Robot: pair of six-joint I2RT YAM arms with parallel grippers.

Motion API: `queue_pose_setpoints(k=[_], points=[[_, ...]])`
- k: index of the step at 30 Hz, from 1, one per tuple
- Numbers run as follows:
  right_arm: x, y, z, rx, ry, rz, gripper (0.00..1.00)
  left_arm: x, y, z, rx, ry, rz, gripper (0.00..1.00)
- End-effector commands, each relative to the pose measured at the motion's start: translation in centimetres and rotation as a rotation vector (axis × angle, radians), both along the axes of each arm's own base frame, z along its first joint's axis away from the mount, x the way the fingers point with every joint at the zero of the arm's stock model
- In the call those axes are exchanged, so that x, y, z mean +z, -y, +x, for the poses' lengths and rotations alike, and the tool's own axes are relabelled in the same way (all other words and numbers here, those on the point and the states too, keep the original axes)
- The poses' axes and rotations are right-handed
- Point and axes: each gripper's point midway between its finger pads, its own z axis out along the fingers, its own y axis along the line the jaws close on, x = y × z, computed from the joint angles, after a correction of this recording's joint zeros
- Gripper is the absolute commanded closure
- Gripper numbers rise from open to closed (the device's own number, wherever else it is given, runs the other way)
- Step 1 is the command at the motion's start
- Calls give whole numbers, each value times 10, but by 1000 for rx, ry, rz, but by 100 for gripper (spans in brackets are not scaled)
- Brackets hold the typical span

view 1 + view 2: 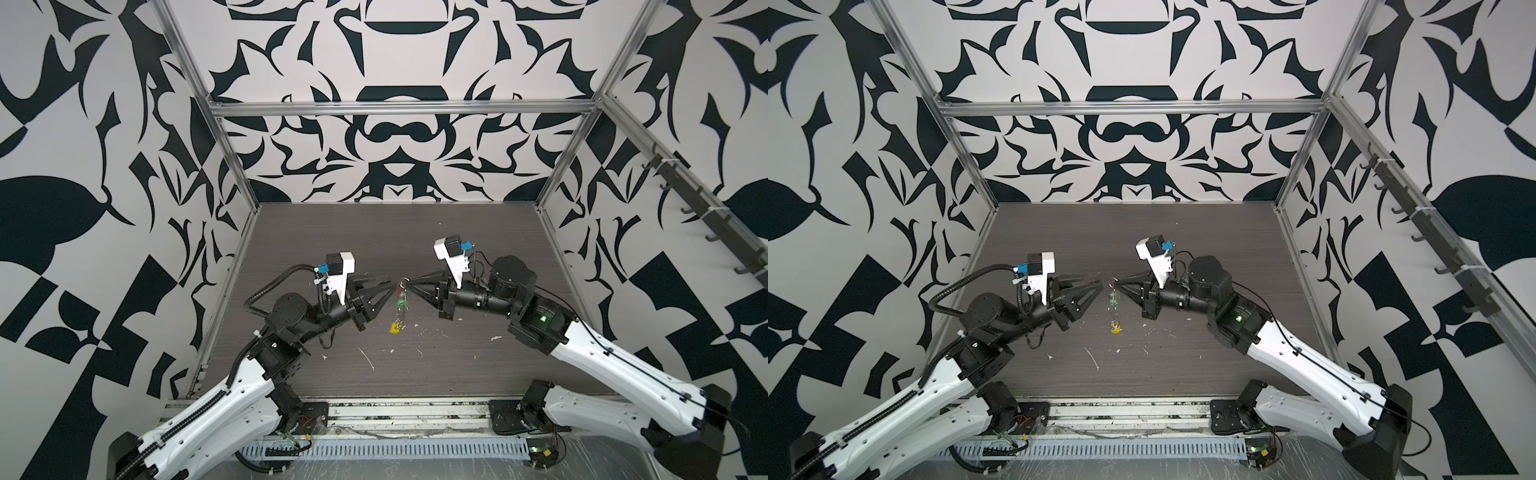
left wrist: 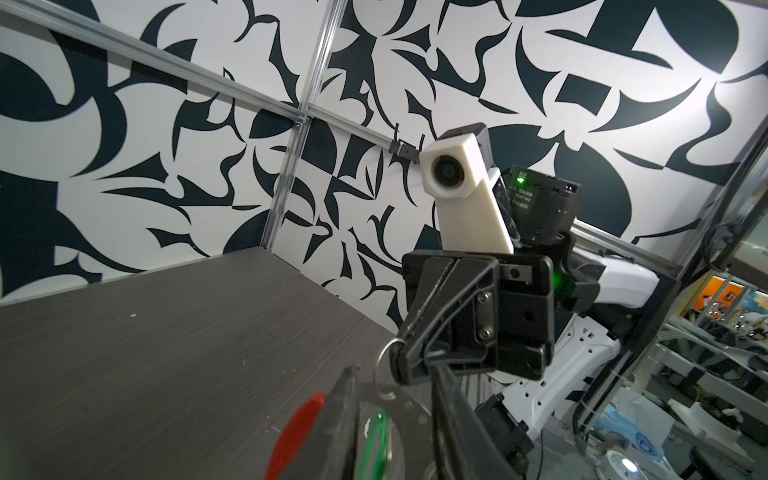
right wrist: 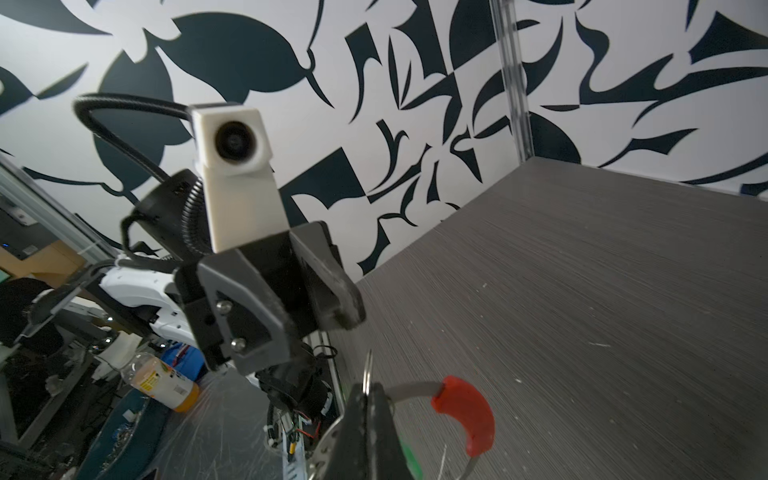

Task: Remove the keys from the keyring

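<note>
Black plastic jaws of the right gripper (image 1: 410,283) are pressed together on the top of the large thin grey metal keyring hoop (image 3: 411,390), from which the curved red plastic strip (image 3: 465,415), green oblong tag (image 1: 401,297) and, lowest, yellow oblong tag (image 1: 395,328) are hung above the dark wood-grain table (image 1: 457,374). The left gripper (image 1: 392,287) is held just beside the bunch, jaws apart. Risk judged: if a tag is tugged before being squarely gripped, the thin hoop could be twisted out of that narrow pinch and the bunch dropped.
</note>
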Motion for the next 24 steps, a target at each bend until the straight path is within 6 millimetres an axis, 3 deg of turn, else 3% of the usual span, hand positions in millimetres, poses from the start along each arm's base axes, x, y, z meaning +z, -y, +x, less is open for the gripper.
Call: queue_pose_setpoints(k=[1,6,10,17,24], points=[[16,14,-8,-2,63,-104,100,3,-10,-4,40,20,74,62],[-3,17,-15,66,40,-277,100,-5,-8,-7,19,-13,182,59],[-10,15,-24,161,51,-354,100,-12,6,-14,-74,-36,246,56],[-4,8,-39,301,75,-368,100,-23,24,-17,-181,-81,289,57],[-4,4,-40,332,83,-369,100,-30,30,-19,-222,-106,306,62]])
